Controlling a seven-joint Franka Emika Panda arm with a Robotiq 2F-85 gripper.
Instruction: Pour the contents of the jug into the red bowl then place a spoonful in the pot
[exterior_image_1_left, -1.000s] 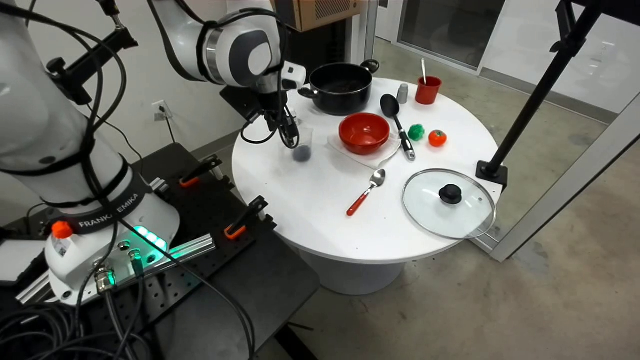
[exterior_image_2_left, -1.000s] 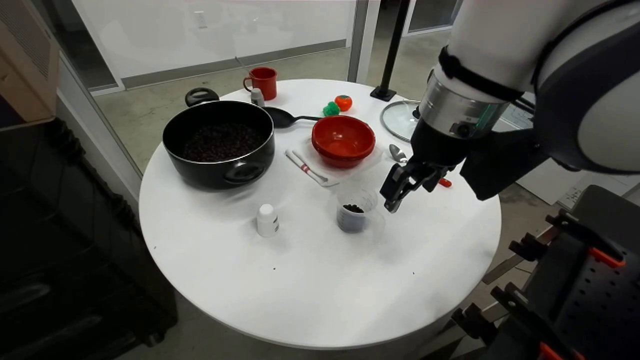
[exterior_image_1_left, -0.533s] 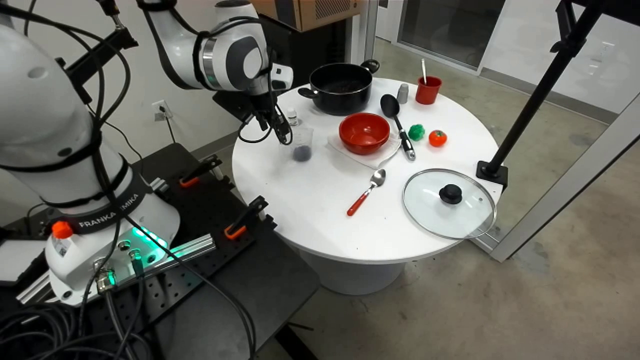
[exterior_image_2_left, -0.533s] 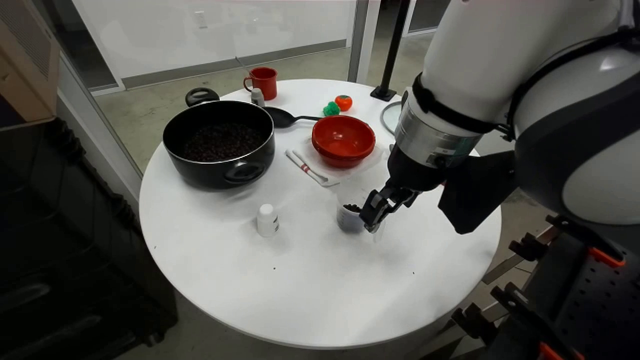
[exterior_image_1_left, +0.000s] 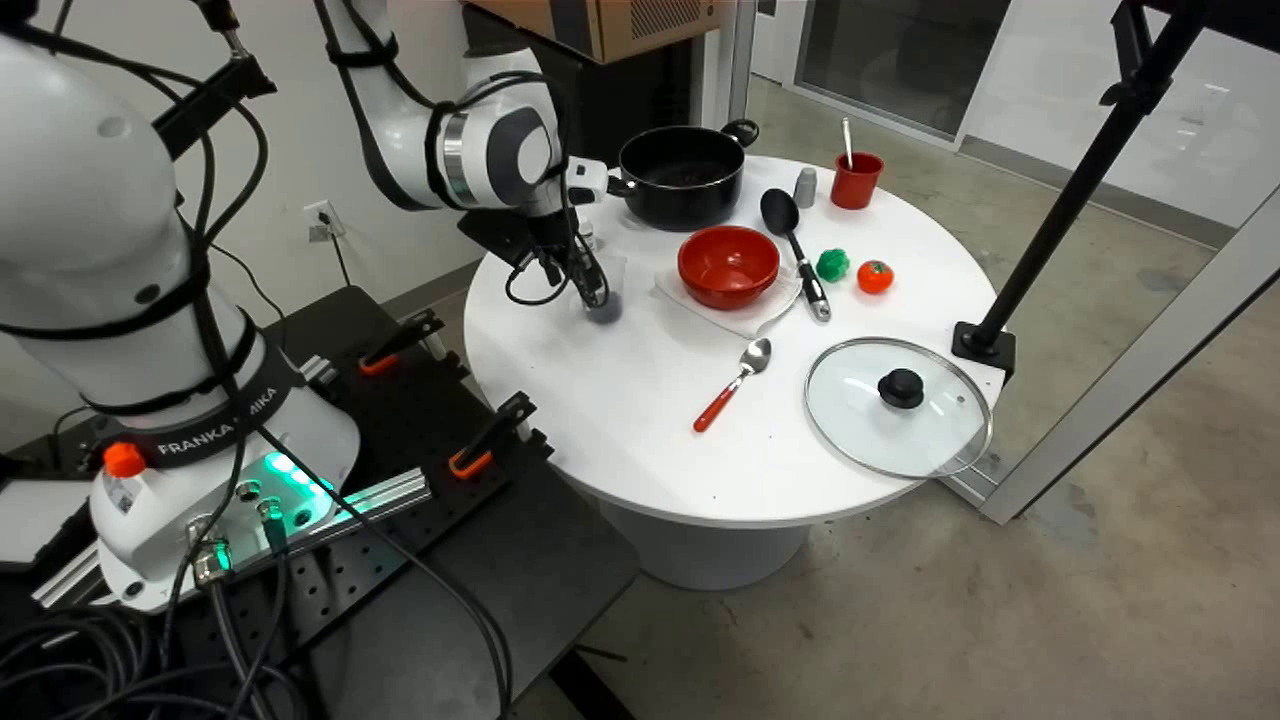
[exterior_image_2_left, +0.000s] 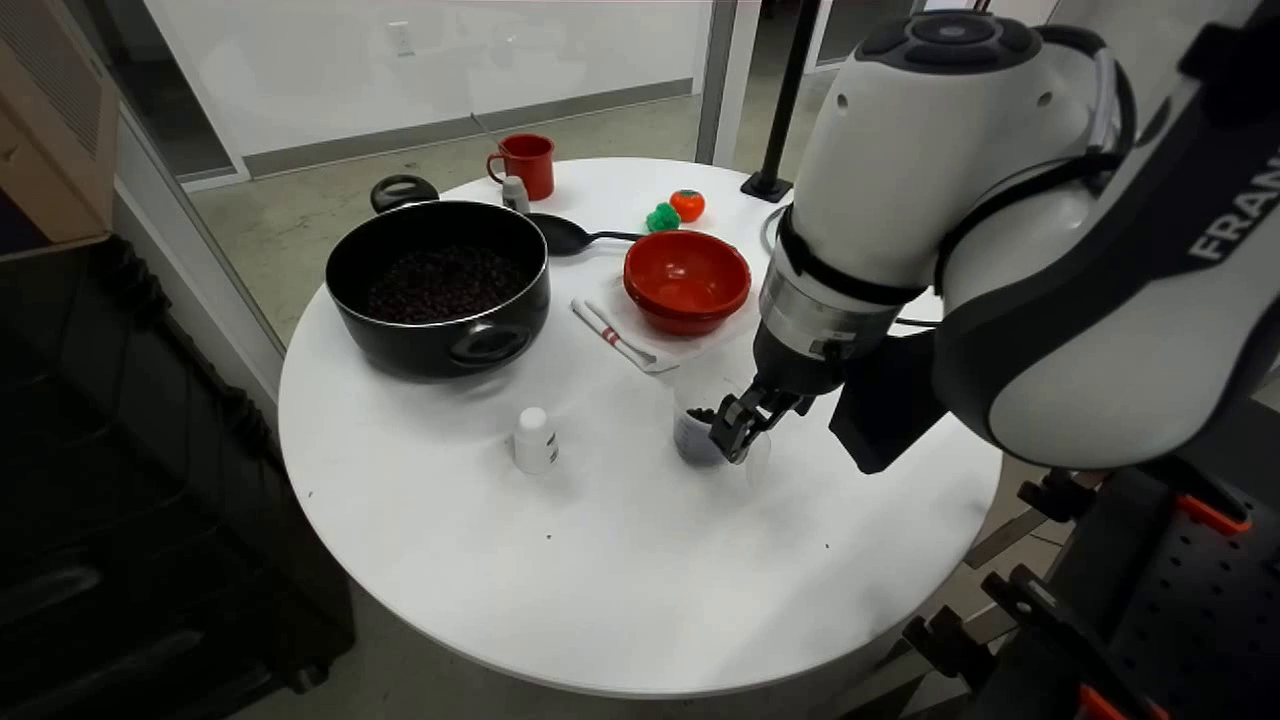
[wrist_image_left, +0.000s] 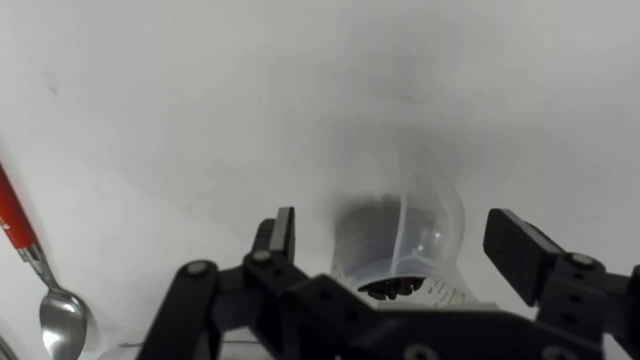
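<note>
Gripper (wrist_image_left: 390, 226) fingers spread wide. Wrist view puts the jug (wrist_image_left: 425, 240) between them, visible gap either side. Jug's upright on the table (exterior_image_2_left: 620, 580), dark contents (wrist_image_left: 392, 289) inside.

The arm (exterior_image_2_left: 885, 170) was mostly shiny white, with dark grey panels (exterior_image_2_left: 1030, 318), black straps (exterior_image_2_left: 862, 287) and a silver collar (exterior_image_2_left: 815, 318). Black cables (exterior_image_1_left: 210, 335) ran along it. Base (exterior_image_1_left: 318, 430) had FRANKA lettering (exterior_image_1_left: 200, 438) plus green lights (exterior_image_1_left: 283, 465); gripper (wrist_image_left: 391, 232) was basically black with silvery screws (wrist_image_left: 582, 259).
</note>
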